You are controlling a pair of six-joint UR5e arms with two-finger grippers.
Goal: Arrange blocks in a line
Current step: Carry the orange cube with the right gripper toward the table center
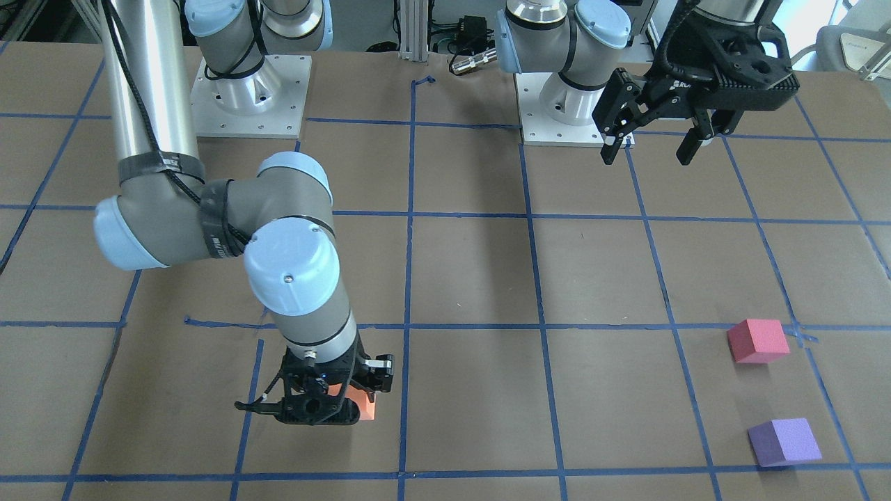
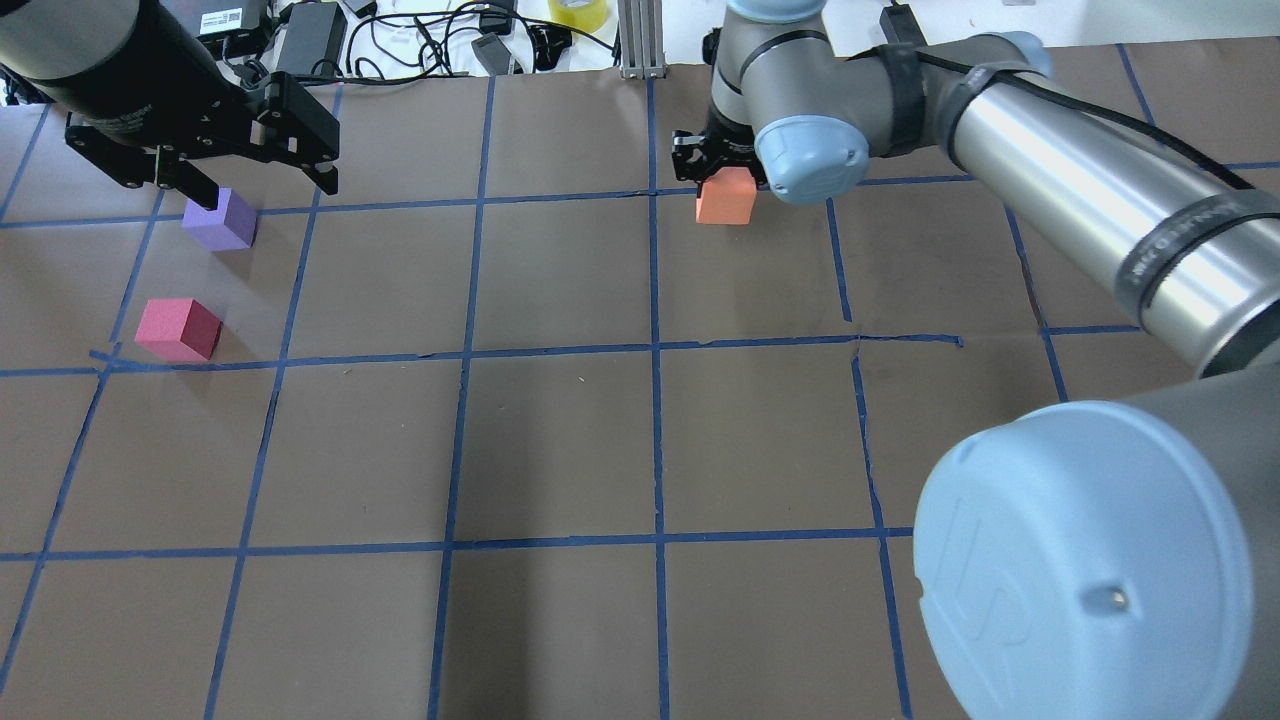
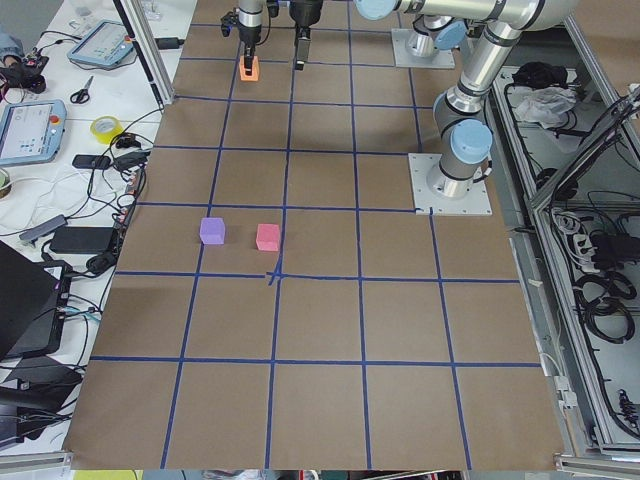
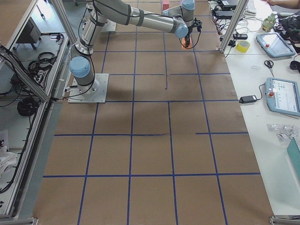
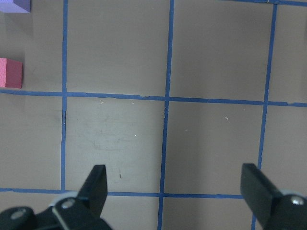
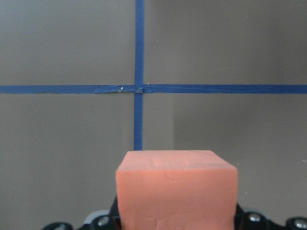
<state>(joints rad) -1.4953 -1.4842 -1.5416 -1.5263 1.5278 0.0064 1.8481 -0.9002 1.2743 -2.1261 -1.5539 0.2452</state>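
Over the bench (image 2: 560, 450), the right pincer (image 2: 718, 165) is clamped on the orange block (image 2: 725, 197), well apart from the pinkish-red block (image 2: 178, 330). The left pincer (image 1: 649, 154) hangs wide apart, holding nothing and clear of the pinkish-red block. The purple block (image 2: 220, 220) sits near it.

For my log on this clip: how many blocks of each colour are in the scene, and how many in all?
orange block: 1
pinkish-red block: 1
purple block: 1
Total: 3 blocks
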